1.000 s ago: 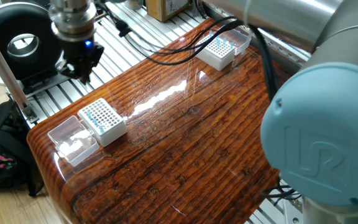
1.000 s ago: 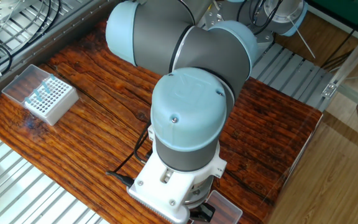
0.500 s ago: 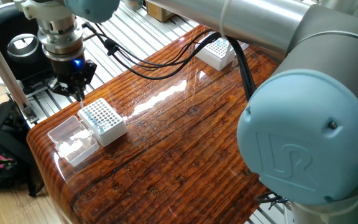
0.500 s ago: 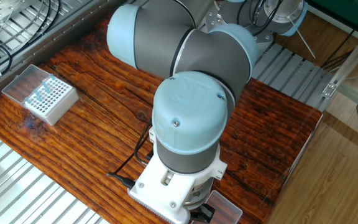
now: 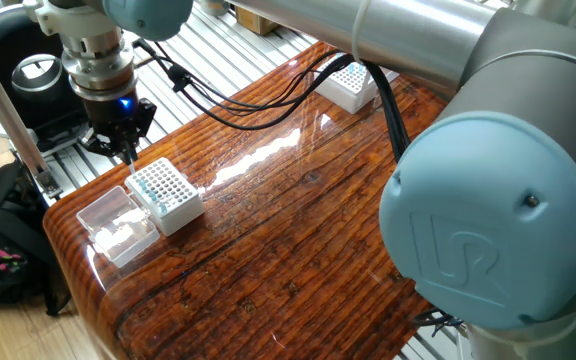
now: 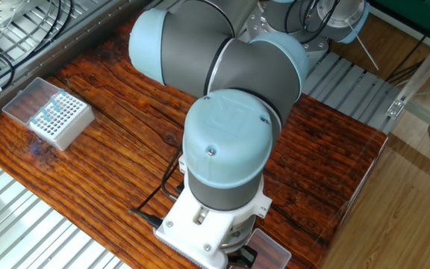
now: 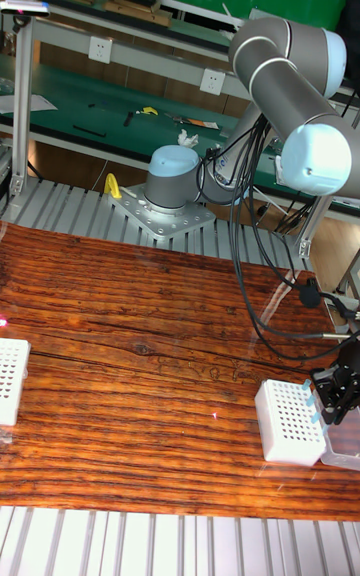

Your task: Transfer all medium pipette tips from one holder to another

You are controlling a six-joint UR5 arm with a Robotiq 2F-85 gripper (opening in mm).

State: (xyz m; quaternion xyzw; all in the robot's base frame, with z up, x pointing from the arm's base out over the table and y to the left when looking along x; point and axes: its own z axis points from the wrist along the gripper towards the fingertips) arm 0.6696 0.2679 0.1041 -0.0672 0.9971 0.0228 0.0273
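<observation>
I have the gripper (image 5: 126,150) poised directly above the back edge of the near white holder (image 5: 168,195), its narrow tip pointing down at the row of holes on the side nearest the clear lid (image 5: 118,224), which lies flat just beyond that holder. I read this as lining up to seat a tip in that row, so the tool hangs upright over the grid rather than off to one side. The fingers stand nearly closed, and a tip sits between them, pointing down. The other medium pipette tips (image 6: 49,112) I can make out are the light blue ones standing in the far holder (image 6: 57,119), well apart from the gripper across the wooden table (image 5: 298,230); a few blue tops also seem to show in the row right under it. In the tall view the gripper (image 7: 334,388) sits just beside that holder's edge (image 7: 290,421).

Against a second ago, the arm has swung in and dropped over the holder; in the last half second it has barely moved
</observation>
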